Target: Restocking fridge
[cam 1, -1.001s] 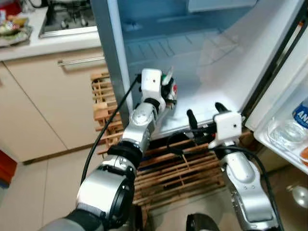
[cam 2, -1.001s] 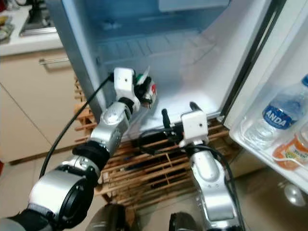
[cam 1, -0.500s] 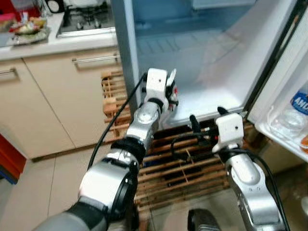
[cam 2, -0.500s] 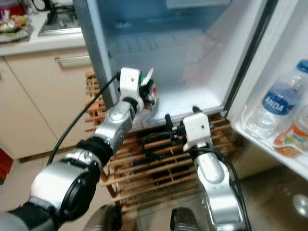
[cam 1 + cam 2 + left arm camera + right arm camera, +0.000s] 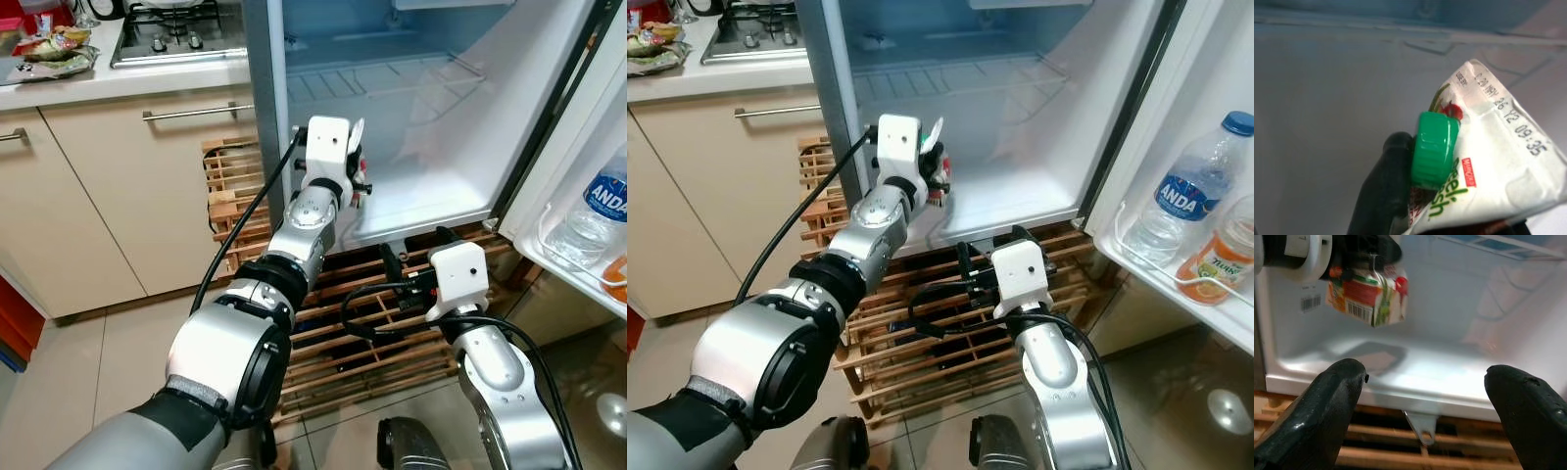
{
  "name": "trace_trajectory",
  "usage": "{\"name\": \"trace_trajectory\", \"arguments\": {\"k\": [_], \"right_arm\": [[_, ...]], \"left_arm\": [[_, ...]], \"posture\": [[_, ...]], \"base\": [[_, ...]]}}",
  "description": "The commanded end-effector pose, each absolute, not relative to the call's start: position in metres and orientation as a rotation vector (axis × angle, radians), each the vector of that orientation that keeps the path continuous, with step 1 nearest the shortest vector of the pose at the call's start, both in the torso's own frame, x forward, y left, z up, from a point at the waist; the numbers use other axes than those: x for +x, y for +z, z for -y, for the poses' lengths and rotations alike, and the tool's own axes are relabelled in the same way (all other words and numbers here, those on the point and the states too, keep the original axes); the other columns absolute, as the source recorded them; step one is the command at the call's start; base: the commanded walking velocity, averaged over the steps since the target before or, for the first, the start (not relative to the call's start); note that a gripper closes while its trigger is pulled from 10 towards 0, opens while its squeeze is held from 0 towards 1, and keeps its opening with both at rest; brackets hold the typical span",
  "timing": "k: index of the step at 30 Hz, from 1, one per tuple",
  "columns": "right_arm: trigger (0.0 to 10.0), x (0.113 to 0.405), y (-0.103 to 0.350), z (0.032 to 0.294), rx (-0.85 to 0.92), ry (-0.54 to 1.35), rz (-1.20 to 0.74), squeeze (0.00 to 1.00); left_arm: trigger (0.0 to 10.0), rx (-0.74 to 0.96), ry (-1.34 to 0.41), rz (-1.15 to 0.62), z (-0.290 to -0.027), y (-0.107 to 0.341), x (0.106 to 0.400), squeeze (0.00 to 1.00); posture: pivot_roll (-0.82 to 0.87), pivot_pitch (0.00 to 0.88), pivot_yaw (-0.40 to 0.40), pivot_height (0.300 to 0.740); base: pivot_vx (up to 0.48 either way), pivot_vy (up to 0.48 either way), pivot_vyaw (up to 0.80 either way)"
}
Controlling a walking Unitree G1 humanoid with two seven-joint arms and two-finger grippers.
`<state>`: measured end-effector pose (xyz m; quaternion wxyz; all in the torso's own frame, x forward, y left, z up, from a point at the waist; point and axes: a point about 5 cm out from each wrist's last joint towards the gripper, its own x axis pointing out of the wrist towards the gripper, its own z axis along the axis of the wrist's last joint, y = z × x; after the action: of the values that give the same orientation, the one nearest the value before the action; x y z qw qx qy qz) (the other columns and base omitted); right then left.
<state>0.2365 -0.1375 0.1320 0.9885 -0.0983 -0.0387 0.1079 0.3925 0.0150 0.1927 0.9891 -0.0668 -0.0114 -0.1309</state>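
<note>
My left gripper [image 5: 355, 174] is shut on a small juice carton [image 5: 1484, 161] with a green screw cap [image 5: 1433, 148]. It holds the carton [image 5: 1369, 296] a little above the white fridge floor [image 5: 431, 191], just inside the open fridge at its left wall. My right gripper [image 5: 416, 266] hangs open and empty below the fridge's front edge, over the wooden rack [image 5: 343, 323]. In the right wrist view its fingertips [image 5: 1332, 396] frame the fridge floor [image 5: 1415, 367] and the hanging carton.
The open fridge door [image 5: 1205, 147] on the right carries a water bottle [image 5: 1181, 196] and an orange juice bottle [image 5: 1220, 250] in its shelf. A wire shelf [image 5: 392, 78] sits higher in the fridge. Cabinets [image 5: 118, 196] and a hob [image 5: 176, 34] lie to the left.
The camera has shifted, showing more of the counter and door. My left gripper still holds the carton by the fridge's left wall; the right gripper stays open below the fridge edge.
</note>
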Motion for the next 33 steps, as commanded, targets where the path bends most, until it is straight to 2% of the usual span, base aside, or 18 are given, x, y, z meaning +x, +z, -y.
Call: {"name": "trace_trajectory", "arguments": {"k": [1, 10, 14, 17, 18, 19, 20, 24, 29, 33], "right_arm": [[10.0, 0.226, 0.134, 0.143, -0.208, 0.186, 0.06, 0.0], [10.0, 0.197, 0.135, 0.151, -0.227, 0.154, 0.006, 0.0], [10.0, 0.17, 0.14, 0.156, -0.236, 0.124, -0.047, 0.0], [10.0, 0.163, 0.141, 0.156, -0.238, 0.119, -0.059, 0.0], [10.0, 0.16, 0.142, 0.156, -0.239, 0.116, -0.066, 0.0], [10.0, 0.157, 0.143, 0.157, -0.239, 0.112, -0.074, 0.0], [10.0, 0.152, 0.144, 0.157, -0.239, 0.108, -0.087, 0.0], [10.0, 0.149, 0.145, 0.157, -0.239, 0.105, -0.098, 0.0], [10.0, 0.147, 0.144, 0.158, -0.238, 0.104, -0.119, 0.0], [10.0, 0.148, 0.143, 0.158, -0.238, 0.106, -0.125, 0.0]], "left_arm": [[10.0, -0.264, -0.324, -0.024, 0.037, 0.2, 0.375, 0.0], [10.0, -0.328, -0.318, -0.077, 0.056, 0.195, 0.364, 0.0], [10.0, -0.088, -0.242, 0.006, 0.049, 0.195, 0.366, 0.0], [10.0, -0.045, -0.201, 0.032, 0.045, 0.198, 0.368, 0.03], [10.0, -0.04, -0.185, 0.044, 0.042, 0.201, 0.37, 0.32], [10.0, -0.038, -0.161, 0.058, 0.039, 0.205, 0.372, 0.69], [10.0, -0.032, -0.118, 0.08, 0.034, 0.211, 0.375, 1.0], [10.0, -0.017, -0.078, 0.101, 0.029, 0.214, 0.377, 1.0], [10.0, 0.017, 0.041, 0.105, 0.005, 0.212, 0.386, 1.0], [10.0, 0.048, 0.067, 0.131, 0.001, 0.214, 0.387, 1.0]], "posture": [[-0.41, 0.06, 0.054, 0.661], [-0.53, 0.14, 0.032, 0.661], [-0.59, 0.199, -0.001, 0.661], [-0.6, 0.212, -0.008, 0.661], [-0.6, 0.218, -0.01, 0.661], [-0.61, 0.227, -0.013, 0.661], [-0.62, 0.234, -0.014, 0.661], [-0.62, 0.24, -0.017, 0.661], [-0.6, 0.245, -0.021, 0.661], [-0.59, 0.242, -0.024, 0.661]], "base": [[0.0, 0.0, 0.0], [0.0, 0.0, 0.0], [0.0, 0.0, 0.0], [0.0, 0.0, 0.0], [0.0, 0.0, 0.0], [0.0, 0.0, 0.0], [0.0, 0.0, 0.0], [0.0, 0.0, 0.0], [0.0, 0.0, 0.0], [0.0, 0.0, 0.0]]}}
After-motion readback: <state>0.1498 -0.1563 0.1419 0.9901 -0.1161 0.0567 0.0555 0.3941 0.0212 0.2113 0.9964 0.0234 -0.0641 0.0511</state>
